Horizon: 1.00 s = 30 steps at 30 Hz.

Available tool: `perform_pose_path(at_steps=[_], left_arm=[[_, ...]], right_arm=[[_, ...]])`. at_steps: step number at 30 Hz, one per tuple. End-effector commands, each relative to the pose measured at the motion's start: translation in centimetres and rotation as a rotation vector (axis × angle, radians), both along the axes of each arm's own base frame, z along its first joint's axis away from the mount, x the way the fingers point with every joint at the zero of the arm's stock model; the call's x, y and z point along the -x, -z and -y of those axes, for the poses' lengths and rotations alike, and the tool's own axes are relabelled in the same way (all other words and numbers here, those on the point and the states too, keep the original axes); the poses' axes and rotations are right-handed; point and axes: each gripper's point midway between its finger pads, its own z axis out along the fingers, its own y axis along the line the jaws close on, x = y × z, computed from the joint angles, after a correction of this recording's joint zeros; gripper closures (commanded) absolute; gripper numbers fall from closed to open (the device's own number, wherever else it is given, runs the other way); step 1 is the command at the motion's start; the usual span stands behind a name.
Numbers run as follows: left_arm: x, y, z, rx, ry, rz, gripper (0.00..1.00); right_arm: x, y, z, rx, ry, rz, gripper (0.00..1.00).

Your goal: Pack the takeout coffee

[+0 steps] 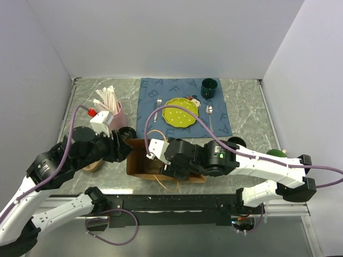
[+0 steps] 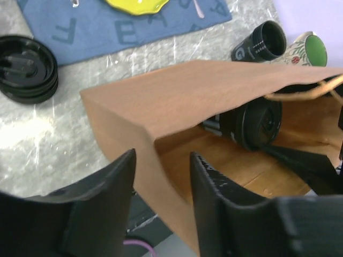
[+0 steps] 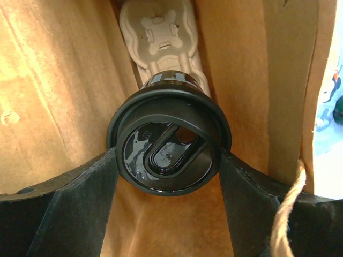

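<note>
The small black disposable cup with its round black lid [image 3: 169, 144] is held tilted, lid up, inside the brown paper bag [image 2: 177, 101]. The right jaws clamp it at the lid rim from 3 and 9 o'clock. Its long axis runs straight away from them toward 12 o'clock, base toward a pale moulded-pulp carrier [image 3: 161, 37]. The left jaws stand spread astride the bag's rim at its 9 o'clock end. Letting go looks like the right arm's job.
</note>
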Motion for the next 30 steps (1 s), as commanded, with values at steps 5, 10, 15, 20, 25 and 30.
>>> perform_pose_path(at_steps=[5, 10, 15, 20, 25, 30], left_arm=[[2.1, 0.2, -1.4, -0.012, 0.003, -0.075, 0.45], [2.1, 0.2, -0.7, -0.009, 0.031, -0.077, 0.63], [1.4, -1.1, 0.2, 0.039, 0.076, 0.028, 0.86], [1.4, -1.2, 1.2, 0.052, 0.163, 0.119, 0.96], [2.3, -0.2, 2.1, 0.065, 0.258, 0.152, 0.99], [2.4, 0.1, 1.4, 0.038, 0.282, 0.247, 0.99]], right_arm=[[-0.2, -1.0, -0.7, -0.102, 0.056, 0.012, 0.46], [-0.3, -0.9, -1.0, -0.099, 0.054, 0.022, 0.46], [-1.2, -1.4, -1.7, -0.087, 0.004, 0.093, 0.46], [-1.3, -1.6, -3.3, -0.07, -0.072, 0.138, 0.47], [0.4, 0.9, -3.0, -0.014, -0.116, 0.136, 0.48], [0.4, 1.0, -3.2, -0.007, -0.085, 0.155, 0.48]])
